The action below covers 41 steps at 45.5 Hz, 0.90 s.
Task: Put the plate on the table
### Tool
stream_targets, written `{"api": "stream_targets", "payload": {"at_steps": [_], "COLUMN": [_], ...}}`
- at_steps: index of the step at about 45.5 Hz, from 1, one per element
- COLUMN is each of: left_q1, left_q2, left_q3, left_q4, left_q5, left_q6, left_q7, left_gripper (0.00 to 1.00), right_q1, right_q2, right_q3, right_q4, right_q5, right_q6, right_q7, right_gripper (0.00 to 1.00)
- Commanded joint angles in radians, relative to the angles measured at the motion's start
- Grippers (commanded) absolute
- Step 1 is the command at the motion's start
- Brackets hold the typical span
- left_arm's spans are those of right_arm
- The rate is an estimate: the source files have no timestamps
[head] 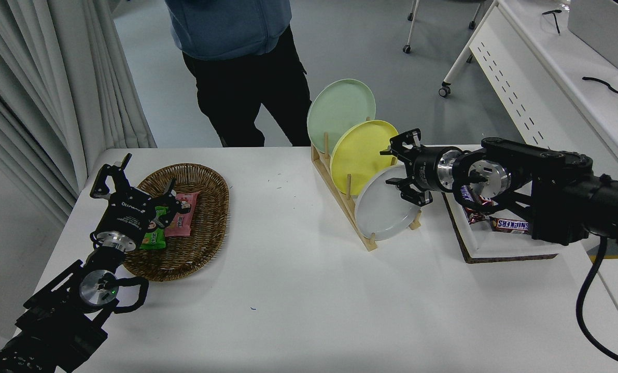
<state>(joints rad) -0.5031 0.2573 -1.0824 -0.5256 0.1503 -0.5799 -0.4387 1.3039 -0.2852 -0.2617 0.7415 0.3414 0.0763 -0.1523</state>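
The pale grey-white plate (384,212) stands tilted in the front slot of a wooden rack (342,199) on the white table (298,295). My right gripper (394,166) is open, its fingers spread around the plate's upper right rim, one finger (398,142) above the rim, the other (410,194) in front of the plate. Whether they touch the plate I cannot tell. My left gripper (135,181) is open, parked at the lower left over a wicker basket.
A yellow plate (361,153) and a mint-green plate (340,111) stand behind in the same rack. A wicker basket (205,223) holds snack packets. A tray (501,243) with chocolate bars lies under my right arm. A person (241,67) stands at the far edge.
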Motion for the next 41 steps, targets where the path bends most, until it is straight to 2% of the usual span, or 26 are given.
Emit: {"api": "stream_targets", "payload": {"at_steps": [1,16,19,28,32,41], "left_q1": [0.000,0.000,0.000,0.000,0.000,0.000], "left_q2": [0.000,0.000,0.000,0.000,0.000,0.000], "left_q3": [0.001,0.001,-0.001,-0.001,0.001,-0.001], "left_q4": [0.001,0.001,0.001,-0.001,-0.001,0.001], "left_q5": [0.000,0.000,0.000,0.000,0.000,0.000], "left_q6": [0.000,0.000,0.000,0.000,0.000,0.000], "left_q7": [0.000,0.000,0.000,0.000,0.000,0.000], "left_gripper": [1.00,1.00,1.00,1.00,1.00,1.00], "right_q1": [-0.003,-0.002,-0.002,0.002,0.003,0.003], "right_q2": [0.003,0.001,-0.002,-0.005,-0.005,-0.006], "right_q3": [0.001,0.009,0.009,0.009,0.009,0.012], "right_q4": [-0.002,-0.001,-0.001,0.001,0.002,0.002], "right_q5": [-0.002,-0.002,-0.002,-0.001,-0.001,-0.001], "right_q6": [0.008,0.014,0.025,0.036,0.037,0.036], "right_q7": [0.000,-0.004,-0.004,-0.018,-0.030,-0.052], "right_gripper": [0.47,0.38,0.33,0.27,0.20,0.18]}}
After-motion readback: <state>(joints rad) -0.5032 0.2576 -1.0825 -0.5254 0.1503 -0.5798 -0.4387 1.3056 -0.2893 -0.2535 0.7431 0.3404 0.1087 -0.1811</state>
